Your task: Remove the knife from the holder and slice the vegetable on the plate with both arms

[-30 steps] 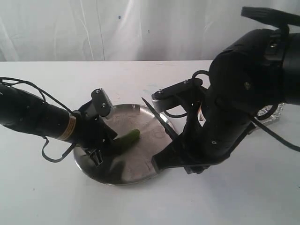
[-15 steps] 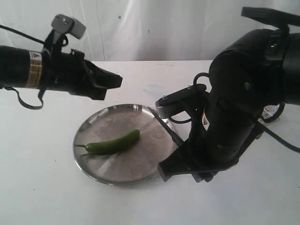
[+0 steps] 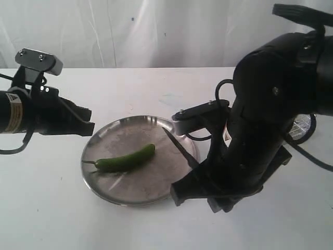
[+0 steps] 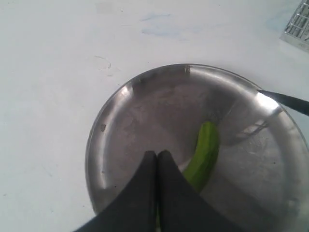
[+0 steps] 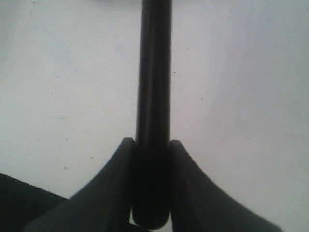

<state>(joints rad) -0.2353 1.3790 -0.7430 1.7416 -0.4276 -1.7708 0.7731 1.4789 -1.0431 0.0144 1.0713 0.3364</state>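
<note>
The green chilli (image 3: 126,159) lies whole on the steel plate (image 3: 112,192), stem toward the left. My left gripper (image 3: 88,127) is shut and empty, hovering left of the plate and apart from the chilli (image 4: 204,152); its closed tips (image 4: 157,154) show in the left wrist view. My right gripper (image 5: 150,142) is shut on the knife's black handle (image 5: 154,72). The dark blade (image 3: 179,146) slants over the plate's right side, clear of the chilli. The blade's tip (image 4: 285,100) reaches over the plate rim (image 4: 94,145).
The wire holder (image 3: 303,125) stands at the right, mostly hidden behind the bulky right arm (image 3: 265,120); one corner of the holder (image 4: 299,26) shows in the left wrist view. White tabletop surrounds the plate, with a white curtain behind.
The left arm rose off the plate, then drew back to the left. The right arm shifted slightly, bringing the knife blade further over the plate.
</note>
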